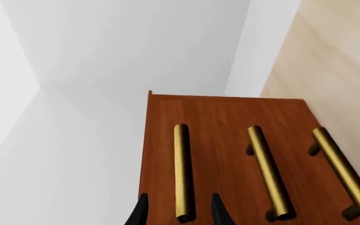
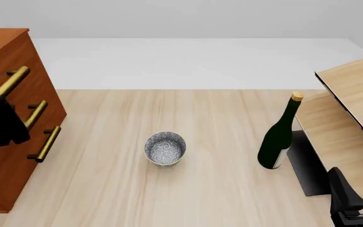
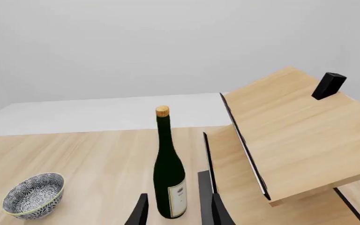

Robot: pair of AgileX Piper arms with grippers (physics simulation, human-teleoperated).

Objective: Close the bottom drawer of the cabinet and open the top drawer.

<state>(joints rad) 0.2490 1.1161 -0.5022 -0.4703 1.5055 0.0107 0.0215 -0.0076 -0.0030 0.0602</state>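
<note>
Pale wooden counter (image 2: 168,198) carries the cabinet (image 2: 5,47) at nine o'clock, all drawers flush. Left gripper (image 1: 178,213), fingers apart, straddles the top drawer (image 2: 27,59) handle (image 1: 181,171). Closing off-centre could let the bar slip. Right gripper (image 3: 176,211) idles open.

The left tool (image 1: 178,211) has its fingers spread, and the right tool (image 3: 176,211) likewise, held low.

Bright, even, diffuse light in all views; no glare, shadows v. faint on desk (image 2: 219,156). Renders sharp, no edge distortion. Handles (image 1: 183,173) show soft sheen. Slight softness in left wrist view.
</note>
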